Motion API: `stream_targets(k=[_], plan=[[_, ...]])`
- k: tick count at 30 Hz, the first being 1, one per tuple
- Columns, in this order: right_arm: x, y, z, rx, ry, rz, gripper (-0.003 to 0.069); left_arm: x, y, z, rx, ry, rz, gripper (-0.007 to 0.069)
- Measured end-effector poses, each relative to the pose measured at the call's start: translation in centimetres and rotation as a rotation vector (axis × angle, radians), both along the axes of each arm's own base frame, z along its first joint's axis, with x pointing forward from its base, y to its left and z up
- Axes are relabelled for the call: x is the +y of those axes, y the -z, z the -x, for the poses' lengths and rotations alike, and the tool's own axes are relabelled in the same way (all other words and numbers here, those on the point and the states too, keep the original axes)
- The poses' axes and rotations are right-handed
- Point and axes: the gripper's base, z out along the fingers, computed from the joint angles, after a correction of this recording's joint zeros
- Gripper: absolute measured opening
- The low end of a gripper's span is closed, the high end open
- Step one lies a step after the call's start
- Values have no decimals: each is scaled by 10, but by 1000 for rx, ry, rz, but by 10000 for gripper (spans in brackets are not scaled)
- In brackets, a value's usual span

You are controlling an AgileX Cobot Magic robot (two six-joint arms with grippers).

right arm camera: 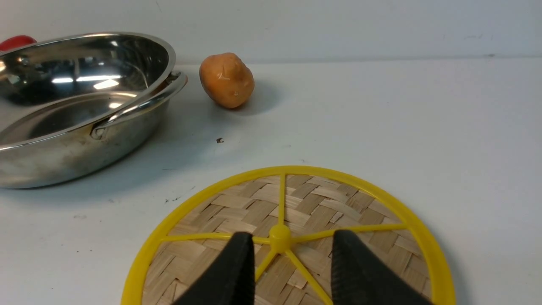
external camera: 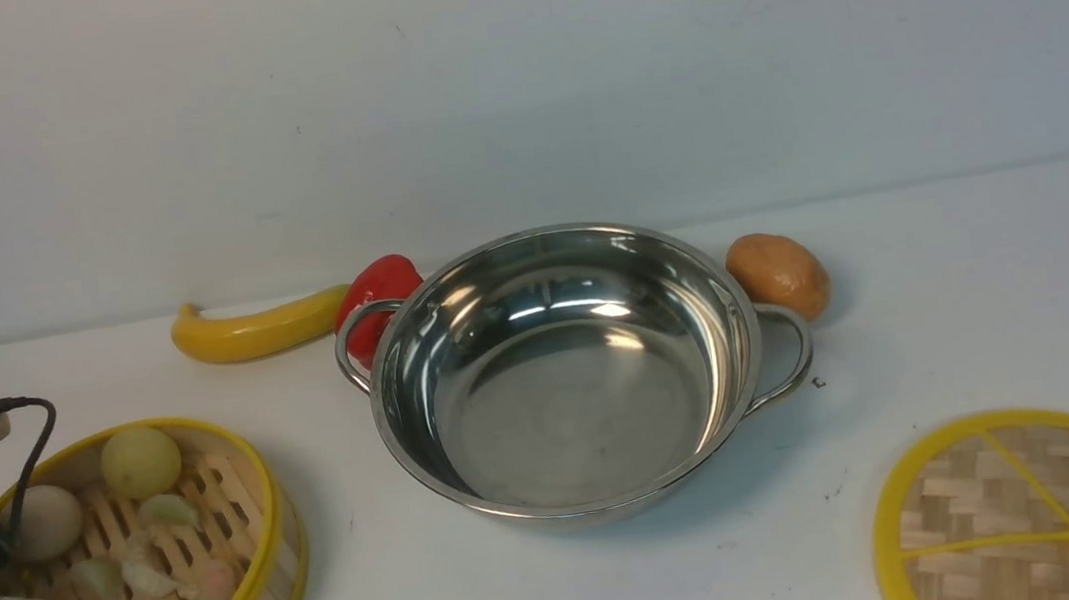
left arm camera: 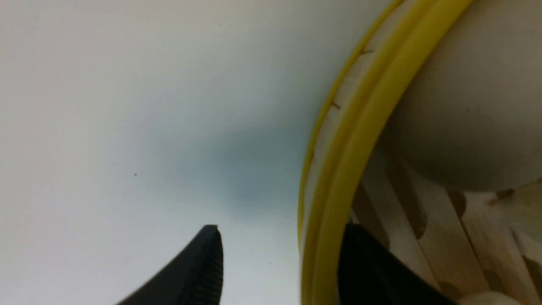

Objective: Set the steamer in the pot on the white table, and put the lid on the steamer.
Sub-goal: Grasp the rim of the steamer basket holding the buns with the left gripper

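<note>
At left, the left fingers (left arm camera: 281, 254) are part open around the wall of the food-filled steamer (external camera: 269, 572); the empty pot (external camera: 584, 511) is sitting mid-tabletop (external camera: 375, 580); at right, the open right fingers (right arm camera: 294, 258) are hovering over the lid (external camera: 966, 512).

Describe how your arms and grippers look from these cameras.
The left gripper shows blurred, dark, tapering fingers. Beside it in the front view are black parts, a grey cylindrical piece and looping black cables. The right gripper has similar dark, tapering fingers; its arm is out of view. I can make out no markings.
</note>
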Motion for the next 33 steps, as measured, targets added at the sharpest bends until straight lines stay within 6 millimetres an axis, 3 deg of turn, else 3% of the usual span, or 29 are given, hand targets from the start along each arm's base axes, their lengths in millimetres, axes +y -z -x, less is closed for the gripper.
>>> stream_targets(k=[3, 8, 9, 12, 26, 33], plan=[[0, 0, 0, 0, 0, 0, 241, 0, 0, 0, -1, 0, 0, 303], [0, 0, 0, 0, 0, 0, 241, 0, 0, 0, -3, -4, 6, 163], [0, 0, 0, 0, 0, 0, 241, 0, 0, 0, -3, -5, 6, 99], [0, 0, 0, 0, 0, 0, 241, 0, 0, -1, -6, -12, 8, 36], [0, 0, 0, 0, 0, 0, 241, -3, -2, -2, -8, -21, 40, 36], [0, 0, 0, 0, 0, 0, 241, -2, -22, -10, 14, -5, 86, 39]])
